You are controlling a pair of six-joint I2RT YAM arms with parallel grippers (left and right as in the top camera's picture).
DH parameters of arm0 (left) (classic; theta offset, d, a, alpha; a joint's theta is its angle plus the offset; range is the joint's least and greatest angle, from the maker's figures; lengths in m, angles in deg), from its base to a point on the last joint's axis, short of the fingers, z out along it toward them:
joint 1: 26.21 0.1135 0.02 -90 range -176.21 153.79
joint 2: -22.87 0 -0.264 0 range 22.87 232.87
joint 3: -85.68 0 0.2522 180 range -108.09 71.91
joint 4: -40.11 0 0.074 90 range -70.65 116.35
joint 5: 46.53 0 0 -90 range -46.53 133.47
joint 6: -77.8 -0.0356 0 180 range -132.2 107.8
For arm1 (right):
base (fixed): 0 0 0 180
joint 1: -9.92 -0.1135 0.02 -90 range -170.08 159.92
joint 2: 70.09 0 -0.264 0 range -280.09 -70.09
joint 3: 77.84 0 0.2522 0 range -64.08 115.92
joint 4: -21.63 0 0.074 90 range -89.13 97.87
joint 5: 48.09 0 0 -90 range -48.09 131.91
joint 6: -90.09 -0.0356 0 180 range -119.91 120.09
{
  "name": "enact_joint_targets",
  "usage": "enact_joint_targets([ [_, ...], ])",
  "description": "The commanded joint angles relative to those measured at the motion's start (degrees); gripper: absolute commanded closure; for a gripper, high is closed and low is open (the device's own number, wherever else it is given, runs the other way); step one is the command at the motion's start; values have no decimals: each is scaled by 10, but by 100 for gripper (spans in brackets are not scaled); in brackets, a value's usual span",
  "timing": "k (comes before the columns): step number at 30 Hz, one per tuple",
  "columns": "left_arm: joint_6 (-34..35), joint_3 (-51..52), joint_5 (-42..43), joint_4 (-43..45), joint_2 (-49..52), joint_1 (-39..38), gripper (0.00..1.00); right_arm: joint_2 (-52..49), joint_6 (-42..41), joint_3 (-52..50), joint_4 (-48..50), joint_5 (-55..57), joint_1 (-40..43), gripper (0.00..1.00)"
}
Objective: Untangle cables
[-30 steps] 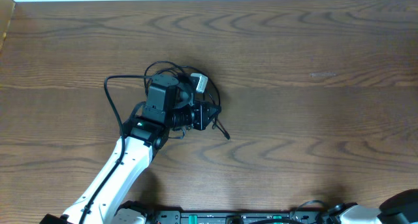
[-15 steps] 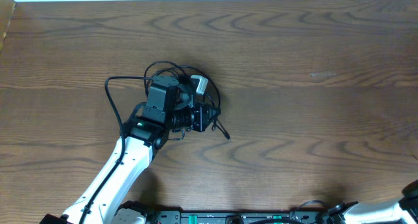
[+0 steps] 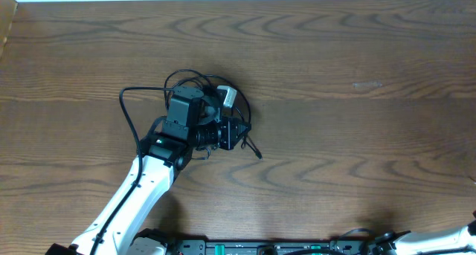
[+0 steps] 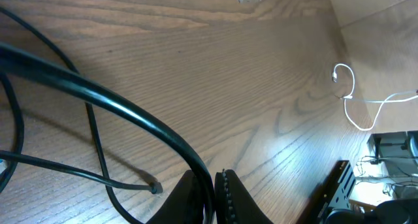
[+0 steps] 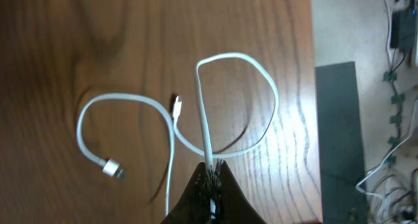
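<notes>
left gripper (image 4: 213, 183): clamped tight on the black cable (image 4: 121, 108)
right gripper (image 5: 210, 174): pinched shut on the white cable (image 5: 260, 75)
loops: lying on table (image 5: 78, 48)

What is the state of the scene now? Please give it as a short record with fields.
left gripper: shut on the black cable
right gripper: shut on the white cable
black cable: loose loops on the wooden table, partly under the left arm
white cable: open loops on the table, metal plug lying free
cables together: no crossing visible in any view
</notes>
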Motion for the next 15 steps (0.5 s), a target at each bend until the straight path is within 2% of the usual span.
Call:
enact_joint_targets([
  [1, -16, 5, -7, 0, -8, -2, 88, -1, -10, 10, 6, -19, 26, 99],
  [15, -15, 5, -20, 0, -8, -2, 88, -73, 5, 10, 37, -39, 33, 99],
])
